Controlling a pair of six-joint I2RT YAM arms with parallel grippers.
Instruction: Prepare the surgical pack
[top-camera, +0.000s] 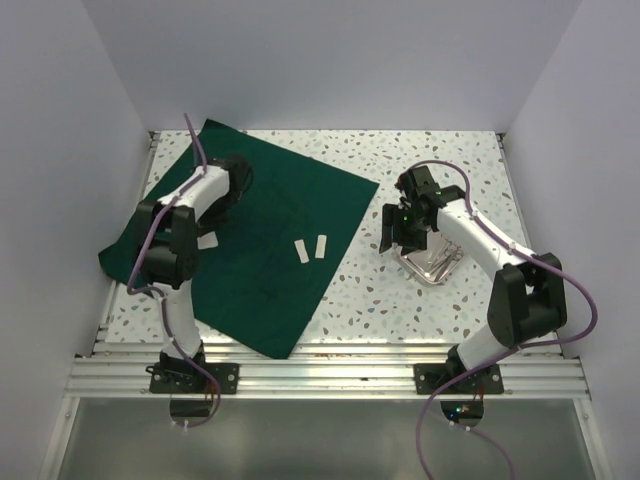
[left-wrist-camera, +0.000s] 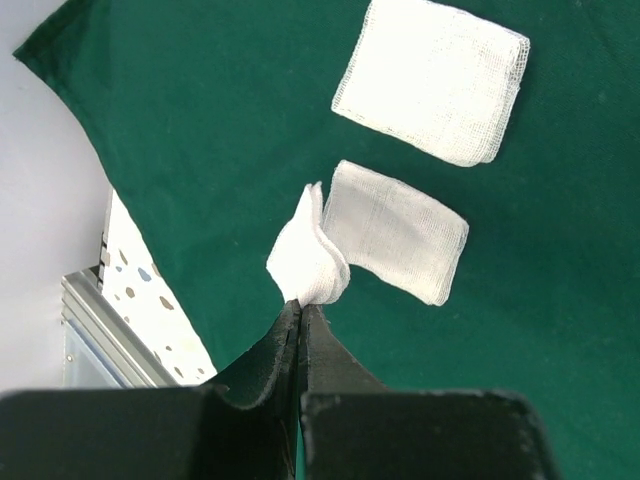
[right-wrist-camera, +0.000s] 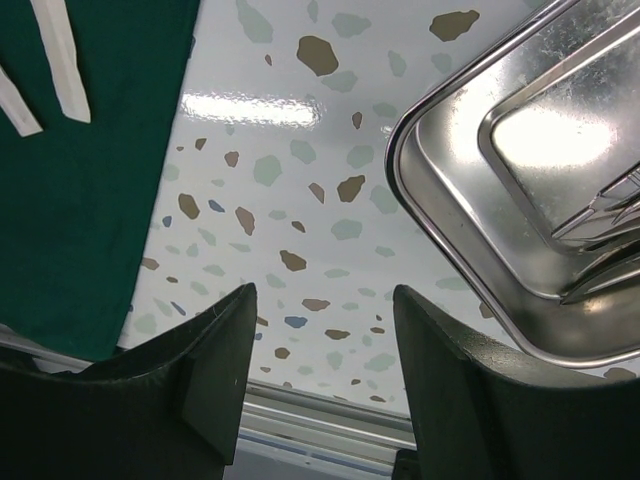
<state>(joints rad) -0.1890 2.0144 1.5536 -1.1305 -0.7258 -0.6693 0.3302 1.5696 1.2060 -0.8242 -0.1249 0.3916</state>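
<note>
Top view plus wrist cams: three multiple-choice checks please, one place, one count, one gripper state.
1. The steel tray sits: A held in the air; B on the table, right of the green cloth; C on the cloth.
2. Narrow white strips on the cloth: A one; B four; C two.
3. The left gripper is: A shut on gauze; B open and empty; C shut on nothing.
Key: B, speckled tabletop lies under the tray; C, a pair lies mid-cloth; A, the left wrist view shows folded gauze pinched.

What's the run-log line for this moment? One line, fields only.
left gripper: shut on gauze piece, over green cloth | right gripper: open, empty, beside steel tray | white strips: on cloth
</note>
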